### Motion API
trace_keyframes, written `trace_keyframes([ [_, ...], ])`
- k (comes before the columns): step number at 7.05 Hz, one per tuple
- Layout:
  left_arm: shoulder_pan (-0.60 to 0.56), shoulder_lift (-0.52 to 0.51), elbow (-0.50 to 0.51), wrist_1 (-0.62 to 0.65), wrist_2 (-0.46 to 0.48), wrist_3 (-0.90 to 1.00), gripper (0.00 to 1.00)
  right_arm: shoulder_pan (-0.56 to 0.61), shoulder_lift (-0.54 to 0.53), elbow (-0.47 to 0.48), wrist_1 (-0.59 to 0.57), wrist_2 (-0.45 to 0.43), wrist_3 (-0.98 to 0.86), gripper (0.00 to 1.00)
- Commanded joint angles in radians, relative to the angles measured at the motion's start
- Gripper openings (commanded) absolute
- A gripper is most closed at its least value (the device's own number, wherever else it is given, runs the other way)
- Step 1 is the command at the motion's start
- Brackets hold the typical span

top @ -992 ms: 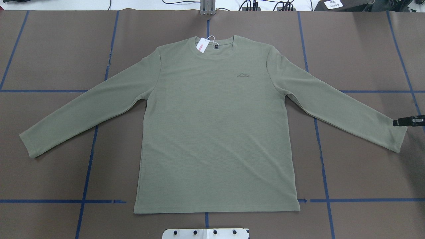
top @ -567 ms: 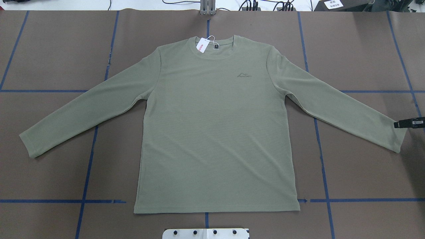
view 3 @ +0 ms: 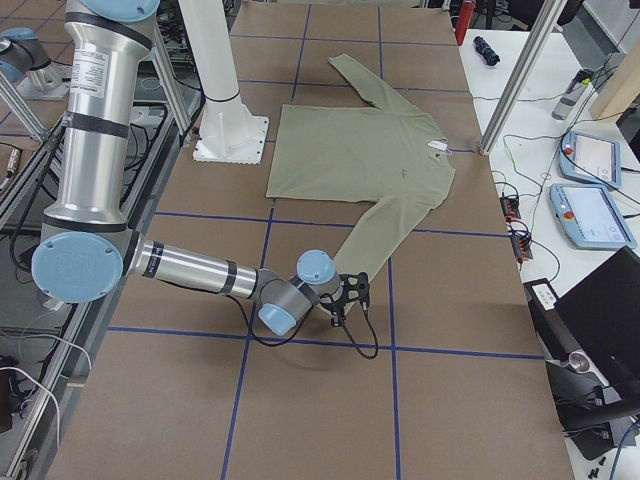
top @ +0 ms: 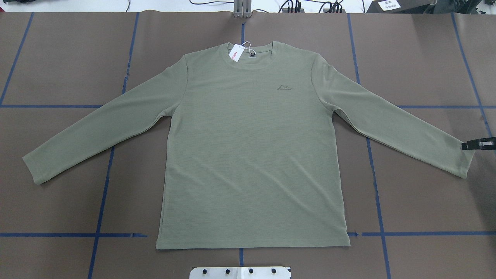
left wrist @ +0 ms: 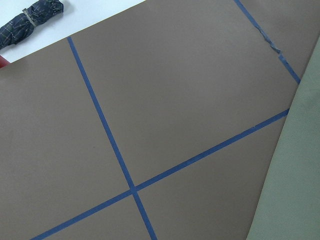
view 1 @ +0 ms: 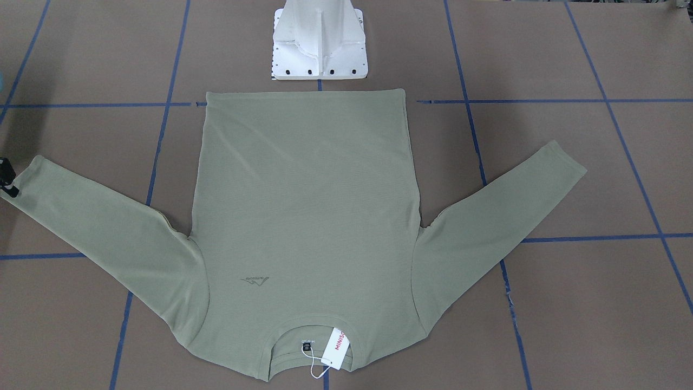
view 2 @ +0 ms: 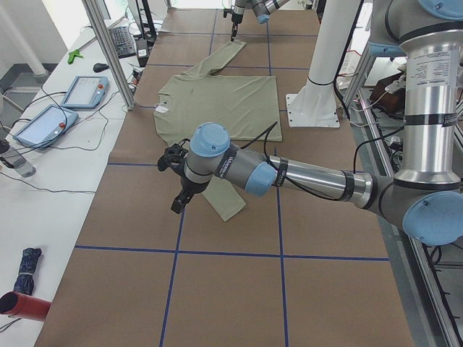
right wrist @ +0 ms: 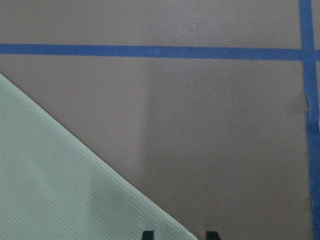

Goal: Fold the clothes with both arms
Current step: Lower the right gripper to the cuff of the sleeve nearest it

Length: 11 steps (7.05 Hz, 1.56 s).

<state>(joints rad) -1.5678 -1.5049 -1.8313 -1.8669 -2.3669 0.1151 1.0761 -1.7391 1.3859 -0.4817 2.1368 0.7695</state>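
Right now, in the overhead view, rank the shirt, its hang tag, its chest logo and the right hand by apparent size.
1. The shirt, by far.
2. The right hand, though the picture's edge cuts it off.
3. The hang tag and the chest logo: too alike to rank.

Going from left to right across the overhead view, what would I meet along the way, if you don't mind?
The leftmost sleeve cuff → white hang tag → chest logo → right gripper.
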Motion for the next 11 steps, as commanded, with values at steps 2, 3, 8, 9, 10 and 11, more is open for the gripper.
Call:
trace_keyframes([
  [2,0.0,0.0,0.001,0.0,0.0,0.0,1.0,-0.002,0.0,0.018,0.002,-0.001,0.001,0.0],
  [3,0.0,0.0,0.001,0.0,0.0,0.0,1.0,0.001,0.0,0.06,-0.011,0.006,0.001,0.0],
  [8,0.0,0.0,0.007,0.0,0.0,0.0,1.0,0.011,0.143,0.67,-0.936,-0.041,0.01,0.0],
  [9,0.0,0.0,0.007,0.0,0.0,-0.002,1.0,0.005,0.318,0.688,-1.135,-0.06,0.096,0.0],
  [10,0.0,0.002,0.007,0.0,-0.002,0.0,1.0,-0.084,0.551,0.67,-1.364,-0.131,0.207,0.0],
  [11,0.0,0.006,0.006,0.0,-0.002,0.0,1.0,-0.164,0.801,0.565,-1.537,-0.25,0.32,0.0],
])
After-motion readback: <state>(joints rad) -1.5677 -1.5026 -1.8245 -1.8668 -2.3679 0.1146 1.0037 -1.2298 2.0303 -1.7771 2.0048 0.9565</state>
